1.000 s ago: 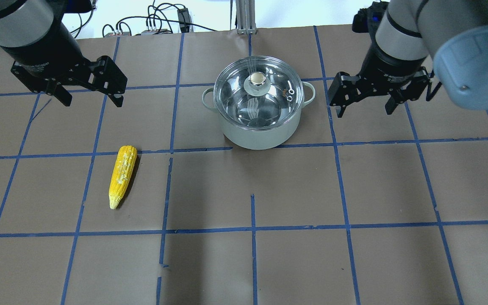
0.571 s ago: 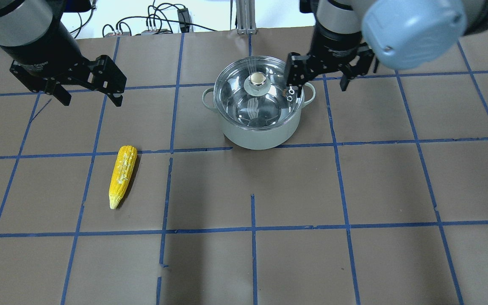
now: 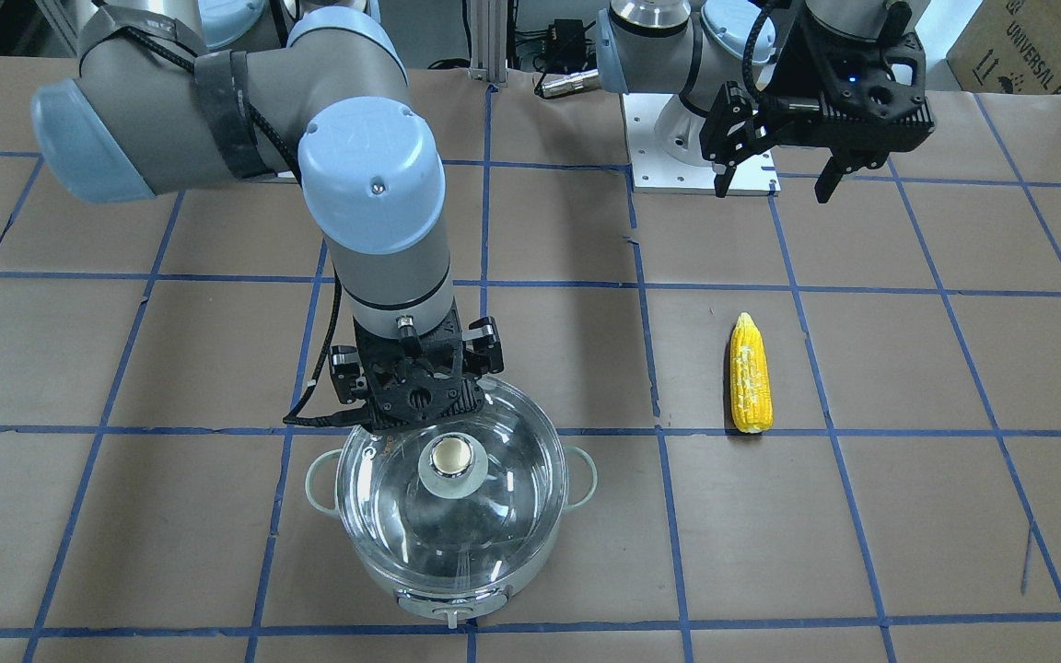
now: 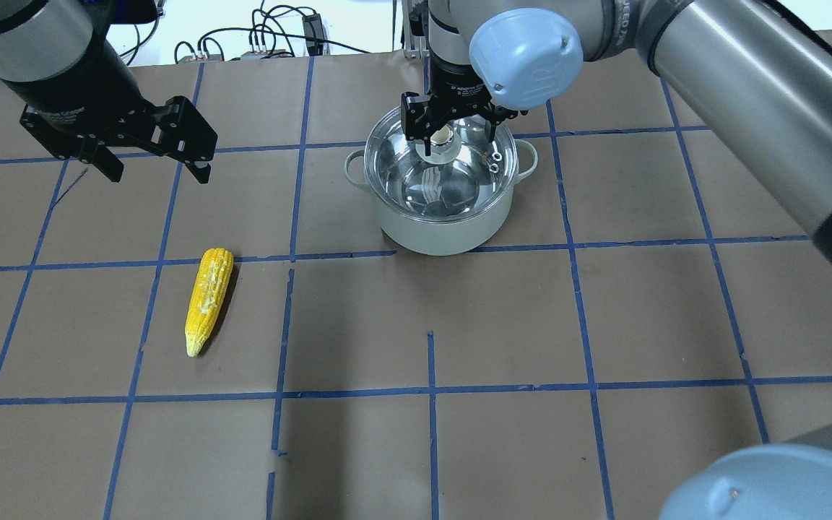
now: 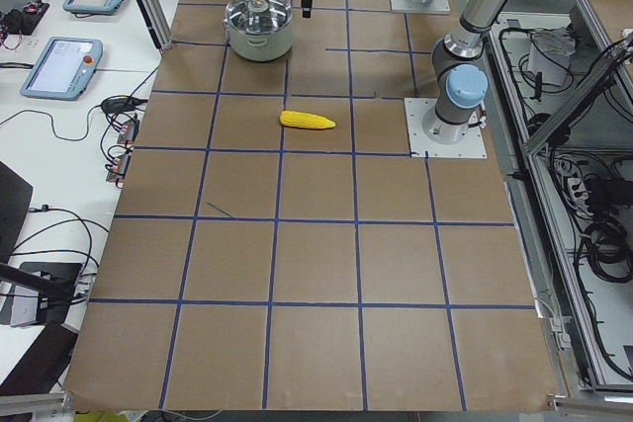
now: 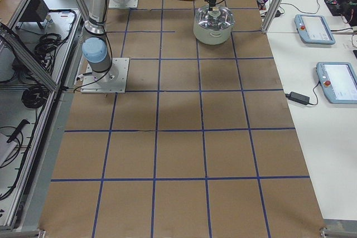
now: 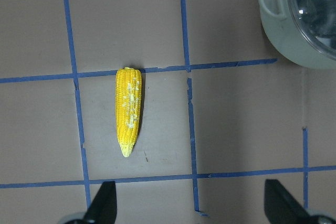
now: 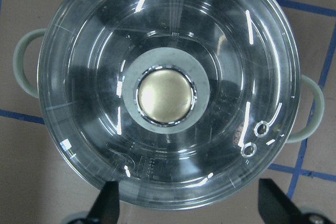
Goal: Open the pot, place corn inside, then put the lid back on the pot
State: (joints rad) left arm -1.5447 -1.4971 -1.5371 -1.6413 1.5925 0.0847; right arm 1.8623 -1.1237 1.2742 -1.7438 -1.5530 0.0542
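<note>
The pot, pale grey-green with two loop handles, stands at the back centre of the table with the clear glass lid on it. My right gripper hangs open directly above the lid's knob, one finger on each side and clear of it. It also shows in the front view, above the lid. The corn lies on the table at the front left, tip toward the robot. My left gripper is open and empty, raised behind the corn.
The table is brown paper with a grid of blue tape lines. Cables and a metal post sit at the back edge. The arm's base plate is at the robot's side. Tablets lie on a side bench.
My right arm has swung left from beside the pot to directly over the lid's knob, still open. The left arm, corn and pot have not moved.
</note>
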